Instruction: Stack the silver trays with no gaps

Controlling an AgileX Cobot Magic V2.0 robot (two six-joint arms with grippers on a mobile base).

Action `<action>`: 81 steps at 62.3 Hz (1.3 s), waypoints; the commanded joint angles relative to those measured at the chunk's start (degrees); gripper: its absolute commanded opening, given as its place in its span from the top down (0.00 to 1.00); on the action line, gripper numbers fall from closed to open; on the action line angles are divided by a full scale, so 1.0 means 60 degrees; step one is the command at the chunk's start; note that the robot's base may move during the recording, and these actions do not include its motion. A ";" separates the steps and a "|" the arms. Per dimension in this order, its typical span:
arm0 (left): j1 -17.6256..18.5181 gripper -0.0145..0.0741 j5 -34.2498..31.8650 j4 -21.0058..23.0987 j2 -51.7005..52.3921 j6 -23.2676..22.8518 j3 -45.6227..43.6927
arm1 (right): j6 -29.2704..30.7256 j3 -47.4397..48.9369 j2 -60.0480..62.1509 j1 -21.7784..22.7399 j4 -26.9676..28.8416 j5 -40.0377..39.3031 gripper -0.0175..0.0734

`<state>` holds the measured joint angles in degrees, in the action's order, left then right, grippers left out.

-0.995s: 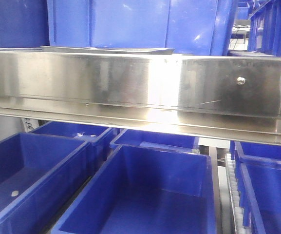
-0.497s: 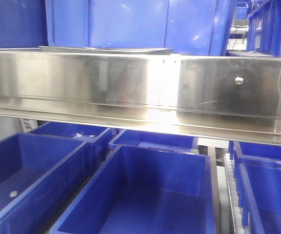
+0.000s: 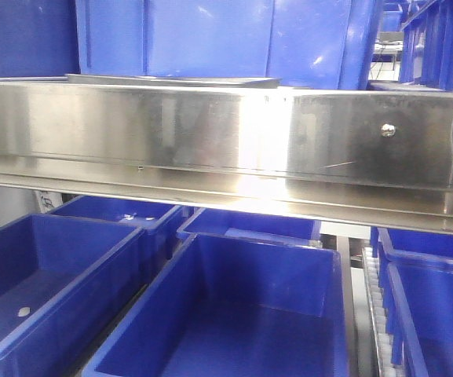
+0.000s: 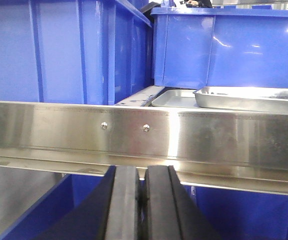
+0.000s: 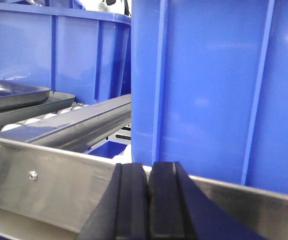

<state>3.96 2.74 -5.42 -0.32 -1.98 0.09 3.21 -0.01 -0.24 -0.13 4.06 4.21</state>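
Note:
Two silver trays lie on the shelf behind the steel rail. In the left wrist view, one tray lies flat, and a second tray sits higher to its right, overlapping its edge. The right wrist view shows them far left, the upper tray above the lower tray's rim. From the front only a thin tray edge shows above the rail. My left gripper is shut and empty below the rail. The right gripper is shut and empty before the rail, facing a blue bin.
The long steel rail with screws crosses the whole front view. Tall blue bins stand on the shelf left of and behind the trays, and another bin stands right of them. Open blue bins sit below the rail.

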 commanded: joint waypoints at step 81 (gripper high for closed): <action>-0.0040 0.83 -0.0118 0.0031 0.0054 0.0011 -0.0015 | 0.0066 0.0002 0.0039 0.0059 -0.0555 -0.0122 0.89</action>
<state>3.96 2.74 -5.42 -0.32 -1.98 0.09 3.21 -0.01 -0.24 -0.13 1.35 4.42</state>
